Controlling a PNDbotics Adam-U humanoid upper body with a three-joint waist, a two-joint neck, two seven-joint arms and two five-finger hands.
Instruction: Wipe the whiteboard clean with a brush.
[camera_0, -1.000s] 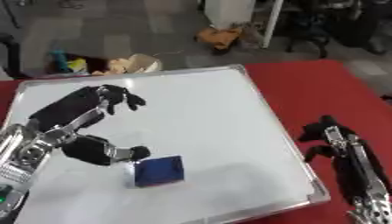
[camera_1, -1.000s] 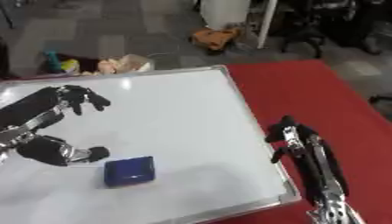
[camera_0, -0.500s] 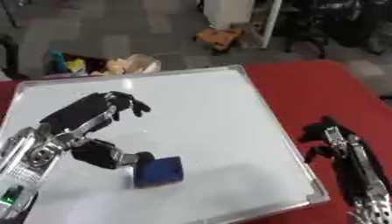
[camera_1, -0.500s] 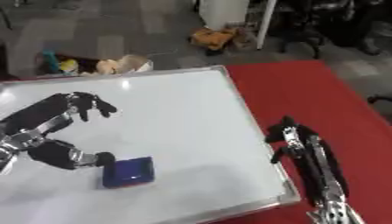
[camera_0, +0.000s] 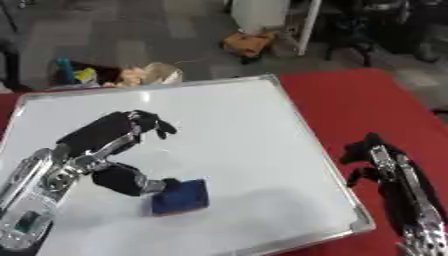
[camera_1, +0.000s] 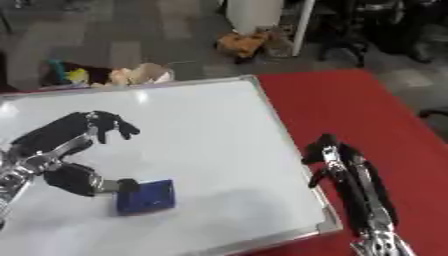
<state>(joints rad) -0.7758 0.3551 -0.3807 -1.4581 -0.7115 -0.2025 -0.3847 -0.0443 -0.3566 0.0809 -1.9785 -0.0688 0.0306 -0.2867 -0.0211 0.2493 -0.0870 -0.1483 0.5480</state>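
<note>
Lying flat on the red bench (camera_0: 376, 100) was one whiteboard (camera_0: 236, 145), its silver frame running askew, the surface white with no marks I could make out. One brush (camera_0: 179, 197) — a small dark blue block — rested on the board toward its 7 o'clock part, well inside the frame. The left hand (camera_0: 114, 132) hung over the board at about 9 o'clock, coming in from the lower left edge. Its thumb (camera_0: 131, 182) reached down and met the brush's left edge, while the fingers (camera_0: 153, 124) arched above, gently curled and apart from the brush; nothing was closed round the block. The right hand (camera_1: 337, 162) showed at 4 o'clock, held above the red cloth just beside the board's right frame, fingers up and relaxed, holding nothing. Beyond the bench at 12 o'clock, the grey floor carried some clutter — an orange-brown object (camera_0: 248, 42) and a small heap of coloured items (camera_0: 118, 74) near the board's far corner.
</note>
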